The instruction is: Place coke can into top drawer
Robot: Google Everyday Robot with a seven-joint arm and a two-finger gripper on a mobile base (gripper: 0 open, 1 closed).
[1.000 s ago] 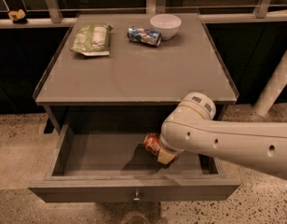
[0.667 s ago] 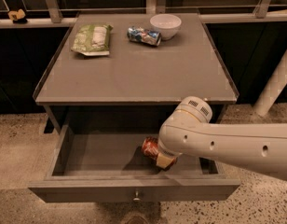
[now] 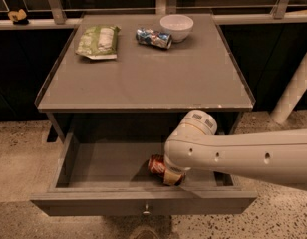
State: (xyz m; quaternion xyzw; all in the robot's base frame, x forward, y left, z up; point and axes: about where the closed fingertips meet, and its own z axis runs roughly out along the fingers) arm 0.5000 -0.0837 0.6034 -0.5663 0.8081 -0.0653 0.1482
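The claw (image 3: pixel 172 176) is down inside the wide shallow grey top drawer (image 3: pixel 93 203), tucked under the thick white arm (image 3: pixel 243 156), so I cannot tell whether it is open, closed or gripping. Only a tan bit of it shows, right against the small red-orange coke can with silver ends (image 3: pixel 157 164). The can lies tilted on the drawer floor, right of the middle and near the front panel; its right end is covered by the arm. The arm itself is cut off at the right edge, and the back of the drawer is lost in shadow under the flat grey surface (image 3: pixel 153 78).

By my count there are two cans: the red one in the drawer and one blue-and-silver can (image 3: pixel 153 37) lying on its side up top. There is also one green snack bag (image 3: pixel 98 41), one white bowl (image 3: pixel 176 26) (just beside the blue can), and one small round metal knob (image 3: pixel 147 210) on the drawer front.

The arm comes in from the right, running nearly level over the drawer's right side, then bends at a rounded white joint (image 3: pixel 193 133) and drops into the pulled-out drawer.
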